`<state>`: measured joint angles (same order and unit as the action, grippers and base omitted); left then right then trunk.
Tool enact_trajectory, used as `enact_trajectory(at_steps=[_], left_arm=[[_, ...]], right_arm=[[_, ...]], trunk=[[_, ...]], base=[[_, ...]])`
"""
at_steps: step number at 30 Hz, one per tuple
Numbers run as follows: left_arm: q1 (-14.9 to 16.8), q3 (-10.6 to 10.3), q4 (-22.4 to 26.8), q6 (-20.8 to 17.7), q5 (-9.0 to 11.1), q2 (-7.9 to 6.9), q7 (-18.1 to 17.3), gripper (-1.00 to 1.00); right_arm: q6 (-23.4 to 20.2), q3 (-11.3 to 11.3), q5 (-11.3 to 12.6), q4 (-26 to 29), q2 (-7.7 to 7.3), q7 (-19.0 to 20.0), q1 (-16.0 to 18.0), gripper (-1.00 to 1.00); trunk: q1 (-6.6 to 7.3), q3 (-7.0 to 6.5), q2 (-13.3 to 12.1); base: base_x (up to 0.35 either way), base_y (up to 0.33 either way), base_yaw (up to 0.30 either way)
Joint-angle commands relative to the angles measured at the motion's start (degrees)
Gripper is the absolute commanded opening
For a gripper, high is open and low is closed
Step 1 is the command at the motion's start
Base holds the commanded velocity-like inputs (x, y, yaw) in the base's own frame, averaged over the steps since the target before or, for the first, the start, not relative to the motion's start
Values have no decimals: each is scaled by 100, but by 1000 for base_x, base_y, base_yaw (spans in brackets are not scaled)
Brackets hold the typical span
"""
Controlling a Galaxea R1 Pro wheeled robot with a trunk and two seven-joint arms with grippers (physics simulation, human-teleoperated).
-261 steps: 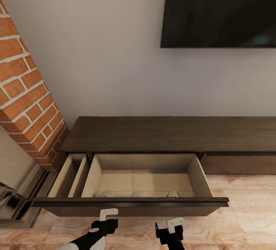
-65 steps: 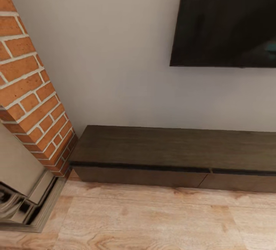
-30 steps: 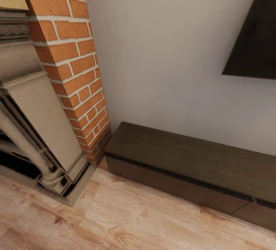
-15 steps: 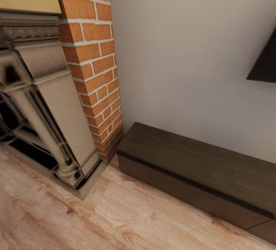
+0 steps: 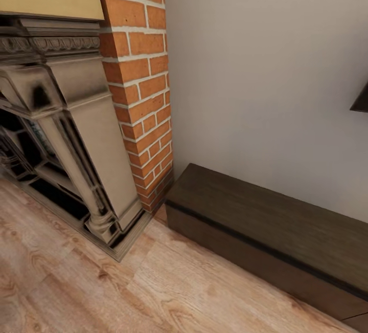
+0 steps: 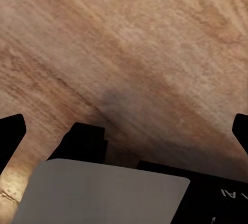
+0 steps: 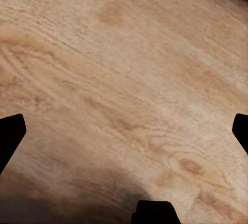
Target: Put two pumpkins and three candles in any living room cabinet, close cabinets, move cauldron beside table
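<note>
- A wood floor (image 5: 76, 282) runs under one pale grey wall (image 5: 266, 67); the brick column serves as landmark.
- Left of the brick column (image 5: 140, 82) stands one fireplace surround (image 5: 76, 133), beige and carved, with a yellowish mantel on top; its left part is cut off by the frame edge and its dark opening is hard to make out.
- Right of the brick column, touching its foot, lies one cabinet (image 5: 266, 225), long, low and dark brown, with its front flush and closed; its far end runs out of the frame.
- Further right of the brick column, high on the wall, one dark corner of a TV (image 5: 361, 102) shows, the rest cut off.
- The left pincer (image 6: 124, 131) hangs over bare floor, its two dark fingertips at opposite edges of the left wrist view, spread wide with nothing between them.
- The right pincer (image 7: 124, 131) likewise hangs over floor, fingertips wide apart and empty.
</note>
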<state>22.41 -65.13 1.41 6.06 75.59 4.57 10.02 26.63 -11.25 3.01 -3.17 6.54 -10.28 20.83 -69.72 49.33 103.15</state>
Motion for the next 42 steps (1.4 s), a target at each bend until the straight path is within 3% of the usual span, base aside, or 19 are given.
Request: enact_trajectory(at_steps=[1, 21, 42], left_arm=[[0, 0, 0, 0, 0, 0, 0, 100], [0, 0, 0, 0, 0, 0, 0, 100], [0, 0, 0, 0, 0, 0, 0, 100]], right_arm=[[0, 0, -1, 0, -1, 0, 0, 100], [0, 0, -3, 0, -4, 0, 0, 100], [0, 0, -3, 0, -1, 0, 0, 100]], trunk=[[0, 0, 0], [0, 0, 0], [0, 0, 0]], base=[[0, 0, 20], [0, 0, 8], [0, 0, 266]])
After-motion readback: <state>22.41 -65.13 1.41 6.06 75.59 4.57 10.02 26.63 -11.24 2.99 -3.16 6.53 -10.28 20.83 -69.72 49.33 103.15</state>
